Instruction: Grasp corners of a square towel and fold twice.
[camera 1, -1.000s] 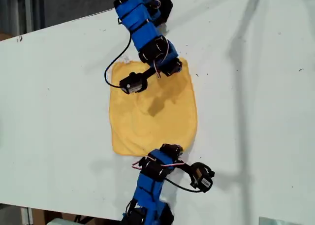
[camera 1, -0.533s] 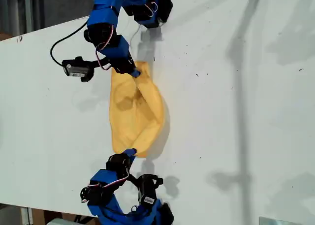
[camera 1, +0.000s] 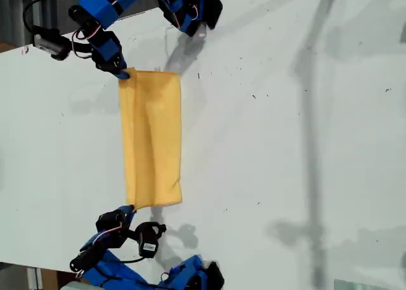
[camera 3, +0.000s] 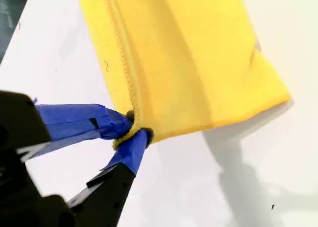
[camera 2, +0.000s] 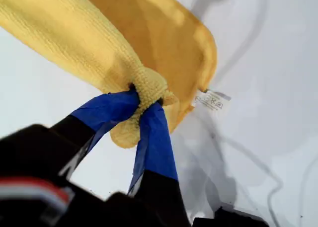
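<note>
As shown in the exterior view, the towel (camera 1: pixel 151 138) is laid as a folded strip on the surface (camera 1: pixel 285 144), left of centre. One corner (camera 2: pixel 151 85), beside the tag (camera 2: pixel 212 100), is pinched by my first claw (camera 2: pixel 144 98); another corner (camera 3: pixel 149 122) is pinched by my second claw (camera 3: pixel 138 128).

My first pincer (camera 2: pixel 144 99) and my second pincer (camera 3: pixel 133 130) each have their blue-taped fingers pinched tight on a corner of the towel (camera 1: pixel 151 138), while the two blue arms reach in from opposite edges of the exterior view.
</note>
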Controlling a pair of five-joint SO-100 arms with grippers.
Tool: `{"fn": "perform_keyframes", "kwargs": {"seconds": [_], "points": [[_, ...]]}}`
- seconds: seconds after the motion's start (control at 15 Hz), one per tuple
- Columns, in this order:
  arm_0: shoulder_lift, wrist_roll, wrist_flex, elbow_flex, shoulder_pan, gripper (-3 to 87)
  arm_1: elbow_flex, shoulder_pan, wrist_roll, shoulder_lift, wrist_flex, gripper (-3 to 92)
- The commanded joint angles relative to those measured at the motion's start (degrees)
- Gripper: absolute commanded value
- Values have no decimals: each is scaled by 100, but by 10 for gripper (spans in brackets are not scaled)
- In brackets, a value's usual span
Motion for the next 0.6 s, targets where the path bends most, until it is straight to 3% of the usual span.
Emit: {"fn": "perform_keyframes", "kwargs": {"seconds": [0.0, 0.2, 0.4, 0.53], "points": [[-475, 545, -26, -650, -932, -3, -88, 598, -237, -105, -396, -1], [-1881, 1055, -44, -2021, -1731, -3, -773, 1151, -668, -1257, -870, -1], [-2689, 1239, -606, -2048, -2118, -3, -1107, 1538, -888, -2777, -1644, -1], [-3278, 1310, -817, -2303, -2320, -3, -1740, 1705, -932, -3762, -1670, -1]]}}
